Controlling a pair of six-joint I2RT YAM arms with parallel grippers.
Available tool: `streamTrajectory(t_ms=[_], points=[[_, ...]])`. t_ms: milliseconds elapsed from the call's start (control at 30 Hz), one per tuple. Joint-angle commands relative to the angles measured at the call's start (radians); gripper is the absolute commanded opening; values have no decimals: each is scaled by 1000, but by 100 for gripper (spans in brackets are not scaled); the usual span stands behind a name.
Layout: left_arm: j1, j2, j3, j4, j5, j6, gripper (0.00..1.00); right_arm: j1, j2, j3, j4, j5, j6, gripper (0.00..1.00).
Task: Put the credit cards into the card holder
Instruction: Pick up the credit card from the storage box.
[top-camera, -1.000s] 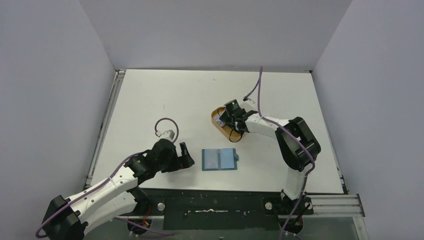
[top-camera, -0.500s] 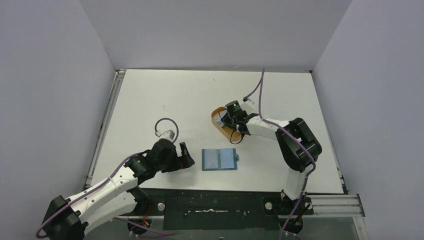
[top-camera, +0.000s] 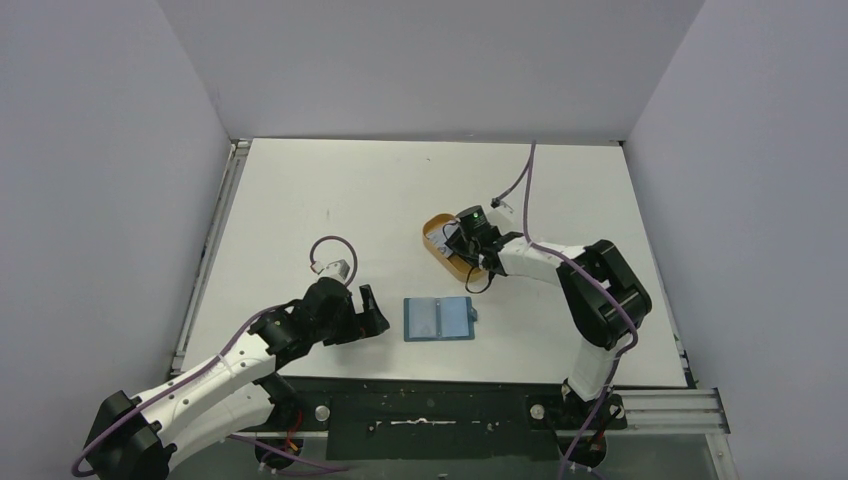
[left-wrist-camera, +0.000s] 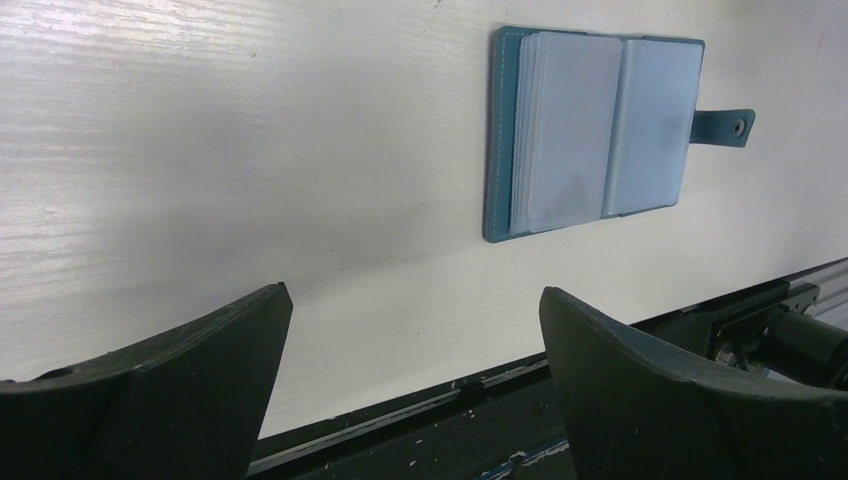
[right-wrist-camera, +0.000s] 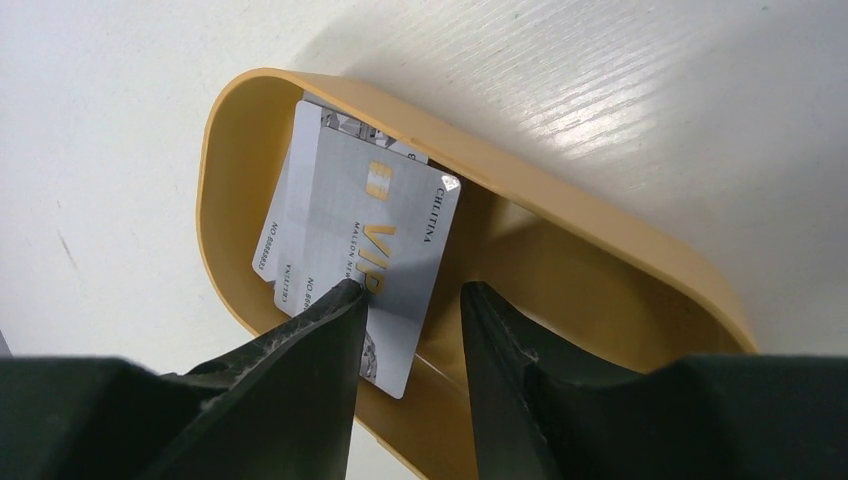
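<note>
White table (top-camera: 330, 190) fills the floor of the grey-walled cell, both arms based at its near edge. Left arm (top-camera: 210, 375) lies low, reaching toward the middle; right arm (top-camera: 600, 290) bends back over the table centre.

Orange-tan oval tray (right-wrist-camera: 560, 200) sits mid-table, just beyond the wallet and slightly to its right, apart from it. Teal card holder (left-wrist-camera: 590, 130) lies open and flat on the table near the front edge, between the two arms, light blue clear pockets facing up, snap tab (left-wrist-camera: 725, 127) sticking out on the right side. Nothing touches it.

Credit cards (right-wrist-camera: 370, 230) are in the tray, a small overlapping stack at one end, silvery with dark print. The top one shows a gold chip and "VIP" and lies over the others. How many are underneath is not clear.

Left gripper (left-wrist-camera: 412, 300) sits just left of the wallet, jaws spread wide, nothing between them, low above the bare table. Right gripper (right-wrist-camera: 412, 292) is down inside the tray, jaws at a narrow gap. One fingertip (right-wrist-camera: 345, 300) is on the top card near its edge, the other over the tray floor, with the card's edge reaching into the gap. Card not clamped.
</note>
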Motion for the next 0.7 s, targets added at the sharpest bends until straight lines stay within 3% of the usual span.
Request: streamTrajectory(t_ms=[0,667], points=[[8,-5,10,55,7,14,95,-11,-22,3,25,-12,-12,40],[10,17,10,71,14,13,94,-23,-71,-70,81,-40,-11,14]])
